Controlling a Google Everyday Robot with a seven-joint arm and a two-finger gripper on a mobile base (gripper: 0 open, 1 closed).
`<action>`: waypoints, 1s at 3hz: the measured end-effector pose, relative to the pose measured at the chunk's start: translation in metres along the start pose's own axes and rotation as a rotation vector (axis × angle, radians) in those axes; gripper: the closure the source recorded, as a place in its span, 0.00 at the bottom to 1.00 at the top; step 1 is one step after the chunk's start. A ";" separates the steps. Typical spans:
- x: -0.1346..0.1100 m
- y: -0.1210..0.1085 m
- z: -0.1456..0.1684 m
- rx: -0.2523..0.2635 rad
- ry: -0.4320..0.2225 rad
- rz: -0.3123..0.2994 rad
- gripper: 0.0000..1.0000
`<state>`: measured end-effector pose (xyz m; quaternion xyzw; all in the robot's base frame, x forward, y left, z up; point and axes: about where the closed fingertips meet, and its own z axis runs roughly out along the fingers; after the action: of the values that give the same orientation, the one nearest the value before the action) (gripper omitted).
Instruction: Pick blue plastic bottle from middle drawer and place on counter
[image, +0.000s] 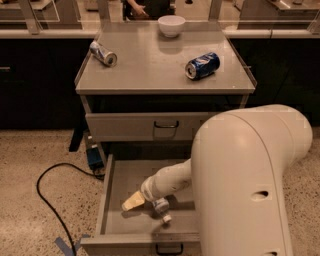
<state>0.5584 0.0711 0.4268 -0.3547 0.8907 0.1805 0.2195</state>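
The middle drawer (111, 200) is pulled open below the shut upper drawer (125, 126). My gripper (134, 201) is down inside it, its pale yellowish tip pointing left just above the drawer floor. The blue plastic bottle (161, 206) lies on the drawer floor right beside the gripper's wrist, its white cap (166, 218) toward the drawer front; most of it is hidden by my arm (170, 181). The counter (150, 65) is the grey cabinet top above.
On the counter lie a silver can (103, 53) at the left, a dark blue soda can (202, 66) at the right and a white bowl (171, 25) at the back. A black cable (47, 192) loops on the floor to the left. My arm's large white housing (250, 185) blocks the right.
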 end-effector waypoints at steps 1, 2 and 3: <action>0.005 -0.021 -0.008 0.059 -0.017 0.062 0.00; 0.016 -0.036 -0.009 0.081 -0.027 0.118 0.00; 0.034 -0.042 0.000 0.052 -0.025 0.170 0.00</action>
<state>0.5656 0.0233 0.4024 -0.2695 0.9192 0.1797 0.2237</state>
